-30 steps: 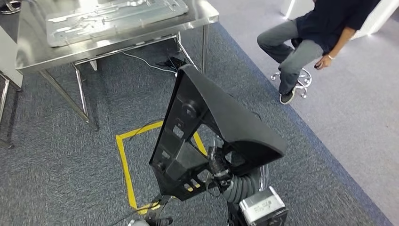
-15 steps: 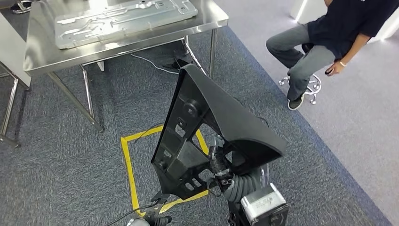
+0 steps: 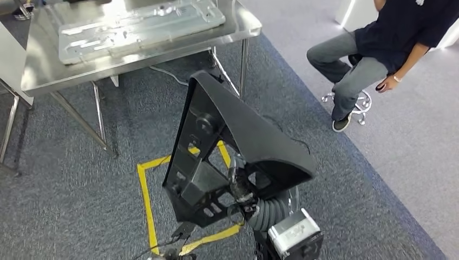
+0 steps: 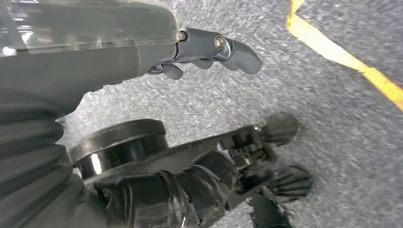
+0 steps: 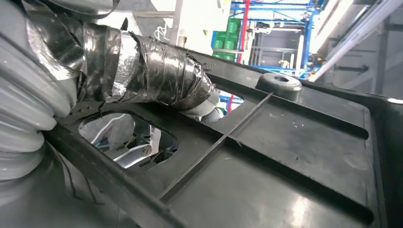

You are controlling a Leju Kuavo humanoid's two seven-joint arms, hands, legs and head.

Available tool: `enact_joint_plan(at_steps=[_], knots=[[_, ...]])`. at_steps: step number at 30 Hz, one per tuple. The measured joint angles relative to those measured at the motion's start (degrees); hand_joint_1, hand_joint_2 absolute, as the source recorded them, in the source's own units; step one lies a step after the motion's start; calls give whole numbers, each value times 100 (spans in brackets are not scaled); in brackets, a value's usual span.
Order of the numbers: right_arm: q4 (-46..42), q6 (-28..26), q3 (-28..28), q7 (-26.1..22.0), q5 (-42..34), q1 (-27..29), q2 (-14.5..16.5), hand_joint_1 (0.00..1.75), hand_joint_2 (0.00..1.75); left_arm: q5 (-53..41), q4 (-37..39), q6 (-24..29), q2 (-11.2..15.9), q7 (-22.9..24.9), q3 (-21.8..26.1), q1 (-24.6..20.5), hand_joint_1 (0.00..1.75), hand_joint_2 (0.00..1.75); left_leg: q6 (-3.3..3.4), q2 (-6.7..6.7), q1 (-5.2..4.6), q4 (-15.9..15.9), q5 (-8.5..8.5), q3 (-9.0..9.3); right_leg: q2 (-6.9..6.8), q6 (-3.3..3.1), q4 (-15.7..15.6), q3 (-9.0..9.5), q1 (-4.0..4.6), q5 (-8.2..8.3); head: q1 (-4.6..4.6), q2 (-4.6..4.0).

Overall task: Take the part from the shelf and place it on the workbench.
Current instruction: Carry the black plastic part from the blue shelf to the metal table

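Leftward-shifted black part (image 3: 238, 146), gripped by right hand (image 3: 238, 187); left hand (image 4: 209, 47) hangs loosely open, holding nothing.

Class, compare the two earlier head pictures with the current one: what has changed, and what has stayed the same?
The whole view has barely shifted, so the held part moved, not the things around it. The black plastic part now sits slightly further left and higher in the picture. Unchanged: the right hand holds the part, the steel workbench bears its metal plate, and the person stays seated.
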Motion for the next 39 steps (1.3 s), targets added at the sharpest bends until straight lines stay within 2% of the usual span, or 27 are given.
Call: enact_joint_plan(at_steps=[2,4,7,8,9,10,12,13,14,17,18,20,22,24,25,26,28,30,32,34,35,36,38,39], knots=[[13,-1,5,-2,-6,-9,3,141,175,-5,3,0,11,10,0,-1,0,175,71,-17,3,-66,-18,81,-2,61,53,13,-16,-5,3,0],[15,-3,7,-3,-7,-15,3,141,175,-26,5,-8,21,19,0,-12,0,175,150,-28,17,-110,-53,194,2,106,370,-128,-27,-109,20,0],[15,-6,7,4,-22,30,-4,141,175,-88,5,-63,26,67,-2,-38,0,175,226,-25,16,-120,-155,324,8,140,1369,-771,-25,-452,45,0],[14,-6,7,7,-37,61,-10,141,175,-107,5,-80,25,87,-2,-40,0,175,229,-29,16,-120,-199,373,8,146,1563,-953,-27,-495,46,0],[10,-6,7,7,-55,88,-18,141,175,-121,5,-90,23,102,-1,-41,0,175,225,-36,18,-118,-246,429,7,148,1567,-1045,-30,-443,47,0],[4,-6,7,8,-68,104,-24,141,175,-130,5,-92,21,110,-1,-43,0,175,214,-45,23,-115,-300,499,7,148,1364,-1033,-36,-278,47,0],[-11,-6,7,7,-83,116,-32,141,175,-137,5,-95,15,114,-2,-56,0,175,164,-57,28,-98,-430,637,9,146,640,-839,-45,227,50,-1],[-16,-7,7,6,-88,120,-34,141,175,-138,6,-96,11,115,-2,-69,0,175,129,-60,25,-86,-490,678,9,126,350,-748,-40,377,53,-1],[-25,-7,7,8,-94,130,-37,141,175,-139,7,-98,8,117,-2,-81,0,175,92,-61,21,-80,-539,694,13,97,182,-699,-31,477,55,-1],[-65,-6,7,26,-106,150,-44,141,175,-161,7,-108,2,129,-2,-103,0,175,3,-50,19,-19,-573,703,29,-26,110,-640,-15,464,50,0],[-81,-6,7,42,-105,150,-45,141,175,-171,7,-110,-3,136,-2,-110,0,175,-20,-39,24,97,-567,662,32,-61,89,-595,-20,438,46,0],[-117,-6,7,91,-103,150,-45,141,175,-179,7,-110,-13,156,-2,-133,0,175,-65,-16,43,560,-622,392,28,-120,50,-497,-29,392,37,-1],[-136,-6,7,137,-101,158,-49,141,175,-179,7,-111,-17,179,-2,-135,0,175,-112,-7,60,1226,-833,-84,27,-155,40,-409,-22,326,34,-1],[-140,-6,7,170,-101,172,-54,141,175,-178,7,-115,-19,197,-2,-112,0,175,-139,-6,71,1620,-1052,-499,36,-163,40,-303,-16,240,33,0],[-140,-6,7,186,-101,176,-56,141,175,-178,7,-119,-20,203,-2,-103,0,175,-136,-4,72,1582,-1031,-589,32,-162,40,-240,-13,193,32,0],[-140,-6,7,201,-94,178,-60,141,175,-178,7,-122,-21,207,-2,-100,0,175,-120,9,70,1368,-867,-583,23,-158,40,-168,-10,144,31,0],[-143,-6,7,229,-44,182,-73,141,175,-182,7,-126,-26,206,-2,-107,0,175,-41,152,29,632,-268,-407,-23,-132,50,-22,8,35,33,0],[-159,-6,-9,275,126,226,-92,141,175,-229,7,-134,-37,95,-2,-97,0,175,36,292,-20,170,38,-267,-86,-70,69,65,32,-78,34,0],[-216,-8,-103,314,370,364,-109,141,175,-294,7,-142,-32,-204,-2,35,0,175,71,249,-28,109,47,-203,-172,7,59,140,42,-185,41,0],[-339,-11,-262,317,503,548,-157,141,175,-310,8,-133,0,-552,-2,311,0,175,112,158,-7,34,107,-83,-169,71,137,194,26,-306,50,0],[-410,-12,-325,315,519,624,-197,141,175,-304,9,-127,23,-673,-2,449,0,175,144,123,7,-1,105,-28,-131,96,318,128,21,-416,52,0],[-471,-13,-364,317,528,691,-239,141,175,-298,10,-125,40,-739,-2,554,0,175,173,85,10,-16,95,7,-80,114,619,-32,14,-559,50,0],[-544,-13,-413,335,574,812,-298,141,175,-297,11,-126,61,-771,-2,641,0,175,217,-27,10,-18,62,25,-34,144,1349,-495,9,-821,49,0],[-567,-13,-442,352,608,868,-316,141,175,-299,11,-127,62,-770,-2,652,0,175,221,-105,11,-15,43,35,-26,157,1575,-680,-1,-835,48,0]])
